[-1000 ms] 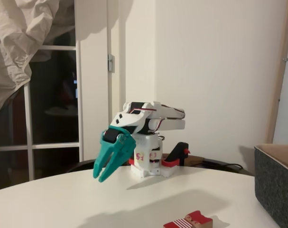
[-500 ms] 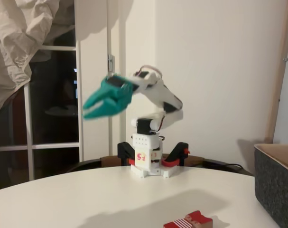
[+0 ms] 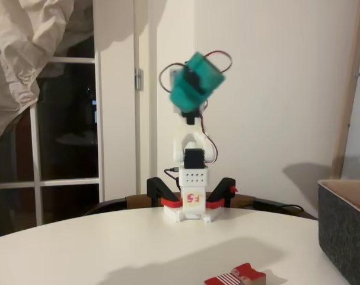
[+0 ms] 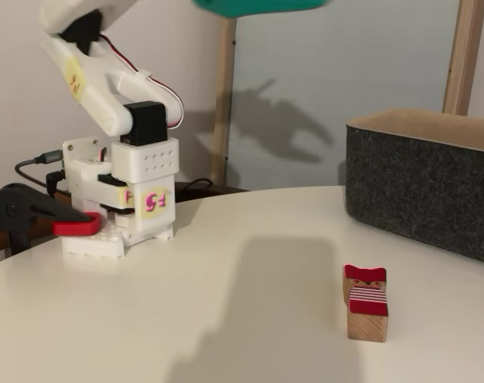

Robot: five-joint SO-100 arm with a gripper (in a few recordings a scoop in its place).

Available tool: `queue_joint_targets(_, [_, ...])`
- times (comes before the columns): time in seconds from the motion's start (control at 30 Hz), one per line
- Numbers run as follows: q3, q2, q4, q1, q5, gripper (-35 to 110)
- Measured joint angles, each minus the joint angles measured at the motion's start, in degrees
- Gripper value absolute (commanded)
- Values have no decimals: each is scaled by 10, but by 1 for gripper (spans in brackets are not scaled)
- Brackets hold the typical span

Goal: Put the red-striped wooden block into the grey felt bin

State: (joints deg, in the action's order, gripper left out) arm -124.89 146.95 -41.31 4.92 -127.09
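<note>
The red-striped wooden block (image 3: 236, 276) lies on the white table near its front edge, and it also shows in the other fixed view (image 4: 366, 303), striped face up. My teal gripper (image 3: 194, 80) is raised high above the arm's base, blurred and turned towards the camera, far from the block and holding nothing I can see. Just its teal underside (image 4: 257, 5) shows at the top edge of a fixed view. The grey felt bin (image 3: 346, 231) stands at the right, also seen behind the block (image 4: 421, 183), with its top open.
The arm's white base (image 4: 138, 199) is held to the table's far side by black and red clamps (image 4: 34, 215). A cable runs behind it. A window and a hanging cloth (image 3: 25, 53) are at the left. A wooden post (image 4: 465, 56) rises behind the bin.
The arm has unfolded from a low crouch with the gripper near the table to an upright pose. The gripper swung up and to the right. Block and bin have not moved.
</note>
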Motion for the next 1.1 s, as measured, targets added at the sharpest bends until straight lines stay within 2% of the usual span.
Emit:
queue_joint_targets(0.07, [5, -28, -11, -18, 42, 16])
queue_joint_targets(0.2, [23, -74, -98, -37, 150, 23])
queue_joint_targets(0.4, [33, -127, -229, -52, 244, 28])
queue_joint_targets(0.63, [37, -209, -297, -73, 287, 27])
queue_joint_targets(1.1, [39, -359, -301, -90, 311, 32])
